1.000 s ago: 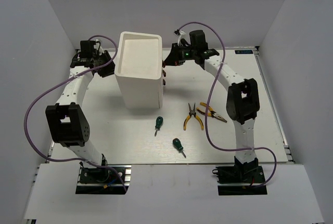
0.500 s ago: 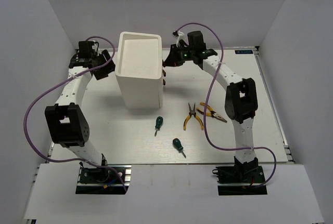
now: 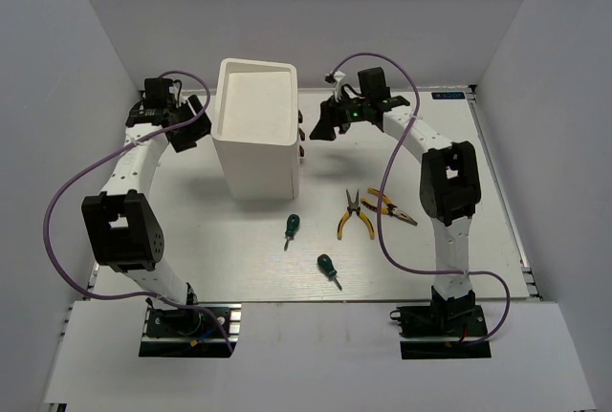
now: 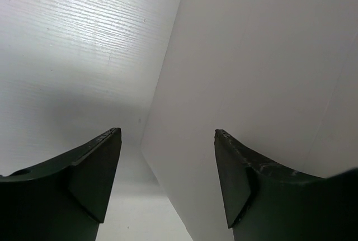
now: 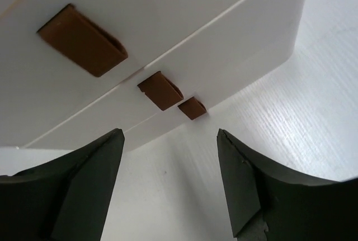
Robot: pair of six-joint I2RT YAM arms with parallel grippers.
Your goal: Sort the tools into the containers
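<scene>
The far green-handled screwdriver [image 3: 291, 227] is lying on the surface [image 3: 492, 163] a little toward the near edge from the white cabinet [image 3: 256, 106]. The near green-handled screwdriver [image 3: 329, 270] is lying closer still to the near edge. To their right, the left yellow-handled pliers [image 3: 353, 216] and the right yellow-handled pliers [image 3: 390, 208] are resting side by side; whether they are touching cannot be told.

The cabinet is standing upright toward the far edge, left of the middle. Its drawer fronts are facing the right edge, each carrying a brown knob [image 5: 83, 39]. In the right wrist view three knobs are showing, and the fronts are sitting about level with one another.

The jaws of the right arm [image 3: 445, 187] are standing spread, gripping nothing, pointing at the knobs and hanging apart from them. The jaws of the left arm [image 3: 120, 226] are also released and empty, hovering just beside the cabinet's left wall [image 4: 251, 56] near its corner.
</scene>
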